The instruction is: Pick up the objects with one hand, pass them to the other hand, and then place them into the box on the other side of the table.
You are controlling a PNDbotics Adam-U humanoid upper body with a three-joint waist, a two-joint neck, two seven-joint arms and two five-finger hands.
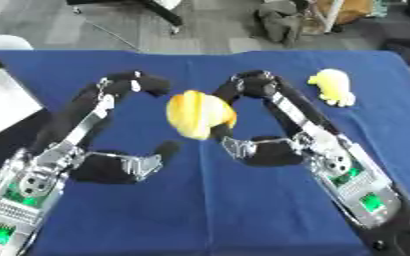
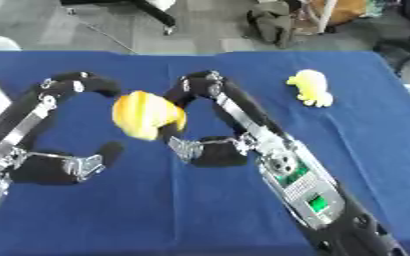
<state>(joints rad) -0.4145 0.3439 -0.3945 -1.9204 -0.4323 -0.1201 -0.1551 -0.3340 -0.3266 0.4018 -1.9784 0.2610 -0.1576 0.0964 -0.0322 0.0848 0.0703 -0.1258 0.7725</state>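
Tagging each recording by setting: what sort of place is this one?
Probably a lab or office workspace: a table under a blue cloth, a grey floor beyond it, and what look like chair legs and a bag at the far edge.

A rounded yellow-and-orange object (image 1: 200, 114) is sitting raised above the blue table (image 1: 208, 210), between both hands. A pale yellow soft toy (image 1: 333, 86) is lying near the table's far right edge.
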